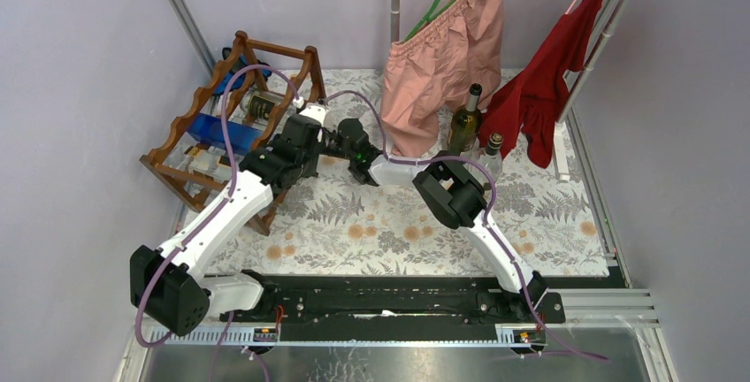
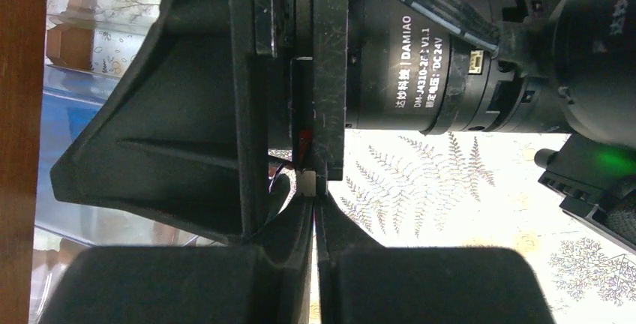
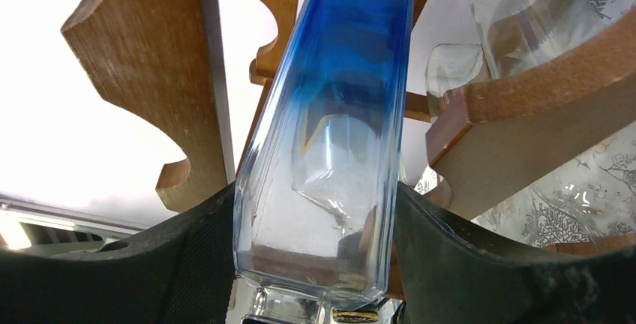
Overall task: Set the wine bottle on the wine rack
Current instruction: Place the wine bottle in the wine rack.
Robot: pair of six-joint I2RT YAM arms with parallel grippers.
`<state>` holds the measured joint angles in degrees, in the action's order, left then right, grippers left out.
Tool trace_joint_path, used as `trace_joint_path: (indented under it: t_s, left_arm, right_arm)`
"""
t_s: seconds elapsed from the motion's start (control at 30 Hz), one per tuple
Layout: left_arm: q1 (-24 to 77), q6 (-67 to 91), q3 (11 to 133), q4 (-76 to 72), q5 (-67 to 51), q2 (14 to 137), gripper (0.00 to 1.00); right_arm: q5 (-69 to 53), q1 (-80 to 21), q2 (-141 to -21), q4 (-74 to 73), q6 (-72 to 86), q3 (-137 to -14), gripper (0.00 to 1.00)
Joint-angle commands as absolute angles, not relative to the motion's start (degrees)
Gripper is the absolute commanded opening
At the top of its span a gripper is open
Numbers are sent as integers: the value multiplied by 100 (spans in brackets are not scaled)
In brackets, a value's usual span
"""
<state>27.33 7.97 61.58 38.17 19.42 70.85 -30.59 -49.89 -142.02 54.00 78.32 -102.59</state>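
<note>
The reddish-brown wooden wine rack [image 1: 181,126] with scalloped rails stands tight in the far left corner of the fern-printed worktop [image 1: 389,223], close to the side wall, so the open room lies to its right and front. That side is crowded: both arm ends meet just beside the rack. Open cloth stretches from there to the arm bases. A dark green bottle [image 1: 466,121] and a clear bottle [image 1: 492,154] stand close together at the far right, beside hanging pink shorts [image 1: 447,55] and a red garment [image 1: 548,90].

From above, only the blue end of the square-sided glass wine bottle [image 1: 221,130] shows, lying on a middle tier; the left arm covers the rest. The right wrist view shows what is hidden there. The bottle, blue fading to clear, runs away between the rails, and the right fingers [image 3: 217,226] are clamped on its clear end from both sides. More clear glass sits in the neighbouring scallops.

The left wrist view shows the left fingers [image 2: 296,226] pressed together with nothing between them. Their tips are right up against the right arm's black motor housing [image 2: 420,54]. The rack's wood and the blue glass show at that view's left edge.
</note>
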Motion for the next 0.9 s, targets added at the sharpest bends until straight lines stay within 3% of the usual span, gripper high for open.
trace_joint_path:
  t_s: [0.0,0.87]
  left_arm:
    - [2296,764,6102,3521,2836,7075,8]
    - [2132,864,6059,3440,2800,7134,8]
  right_arm:
    - [-3521,-5062,-13817,5645,8108,-10107,73]
    - [-3827,-4909,-13503,5700,8145,-9535,85]
